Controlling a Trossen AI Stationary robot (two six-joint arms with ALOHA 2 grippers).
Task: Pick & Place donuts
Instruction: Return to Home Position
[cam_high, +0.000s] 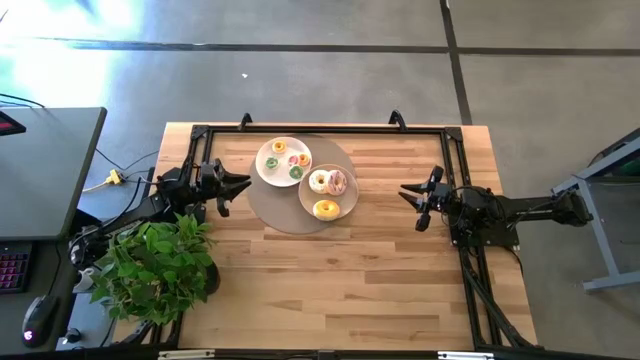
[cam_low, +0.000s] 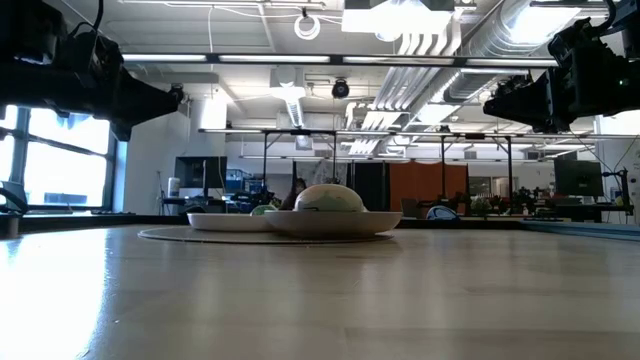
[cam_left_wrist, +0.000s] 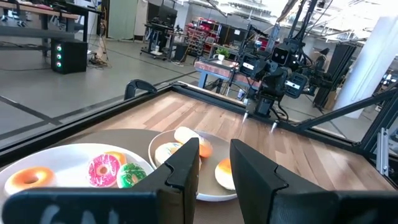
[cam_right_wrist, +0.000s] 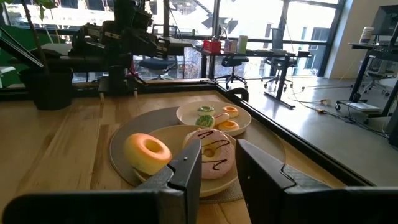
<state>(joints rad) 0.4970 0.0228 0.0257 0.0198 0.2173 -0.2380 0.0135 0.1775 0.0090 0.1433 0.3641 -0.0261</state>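
Small toy donuts lie on two plates on a round grey mat. The white plate carries tiny orange, pink and green rings. The beige plate carries a white-frosted donut, a pink-frosted donut and a yellow donut. My left gripper hovers open to the left of the plates, above the table. My right gripper hovers open to their right, also raised. Both point toward the plates and touch nothing.
A potted green plant stands at the table's near left corner, close beside the left arm. A black frame runs along the far and right table edges. Bare wood lies across the near half of the table.
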